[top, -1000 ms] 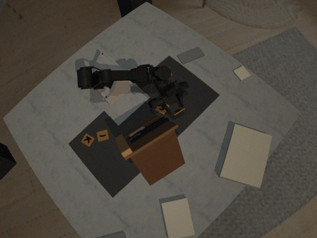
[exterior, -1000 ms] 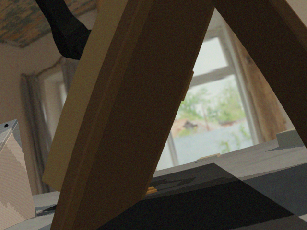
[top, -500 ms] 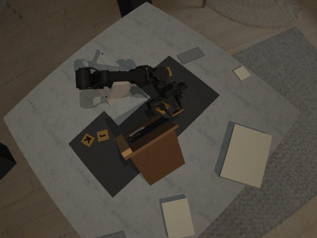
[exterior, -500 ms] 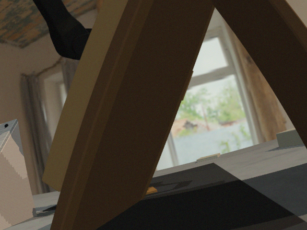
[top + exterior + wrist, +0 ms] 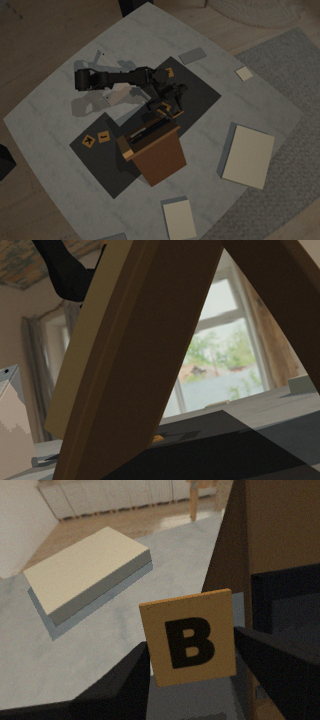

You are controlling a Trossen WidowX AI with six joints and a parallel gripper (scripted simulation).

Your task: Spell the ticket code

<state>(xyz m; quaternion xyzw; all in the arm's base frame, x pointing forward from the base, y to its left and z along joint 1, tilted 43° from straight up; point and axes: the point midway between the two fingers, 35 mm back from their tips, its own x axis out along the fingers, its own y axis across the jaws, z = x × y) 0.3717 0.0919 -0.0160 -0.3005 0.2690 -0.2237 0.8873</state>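
Observation:
My gripper is shut on the B tile, held upright with its letter facing the wrist camera. In the top view they are near the right end of the dark rail on the brown board. A light end block closes the rail's left end. The K tile and J tile lie left of the board. One tile is partly behind the arm; another lies behind the fingers. The ticket's print cannot be read.
Dark mats lie under the board and tiles. A large cream box, another cream box, a small cream block and a grey slab stand around. A pale folded panel is near the arm.

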